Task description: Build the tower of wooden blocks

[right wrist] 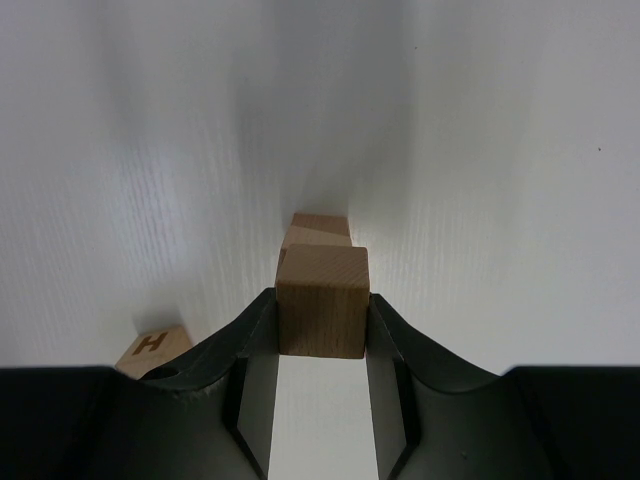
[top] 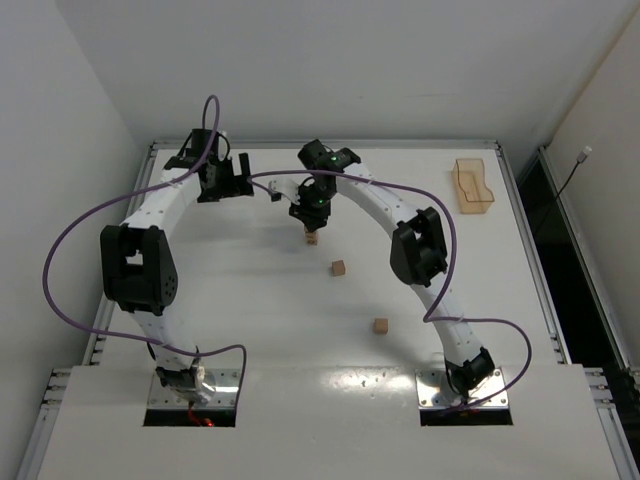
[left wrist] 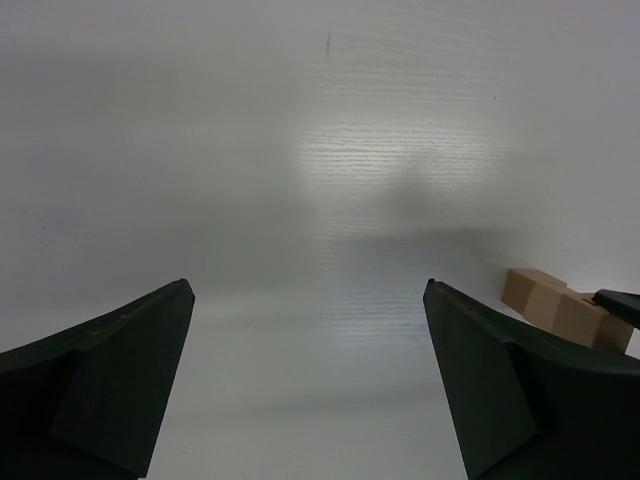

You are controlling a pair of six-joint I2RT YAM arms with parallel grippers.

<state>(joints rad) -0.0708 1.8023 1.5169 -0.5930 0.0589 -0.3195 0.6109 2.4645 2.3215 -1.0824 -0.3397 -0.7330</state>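
Toward the far edge of the table (top: pixel 250 320), your right gripper (right wrist: pixel 320 310) pinches a held block (right wrist: pixel 322 285) right over a base block (right wrist: pixel 320 226), probably the tower's start; I can't tell if they touch. Two loose blocks (top: pixel 338 267) (top: pixel 380 325) remain unstacked mid-table. Your left gripper (left wrist: pixel 308 290) hangs spread, empty.

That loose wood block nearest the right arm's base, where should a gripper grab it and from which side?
Probably from straight above, closing on two opposite side faces of the block. It sits low and flat on the table with nothing touching it, so those flat, parallel faces are free.
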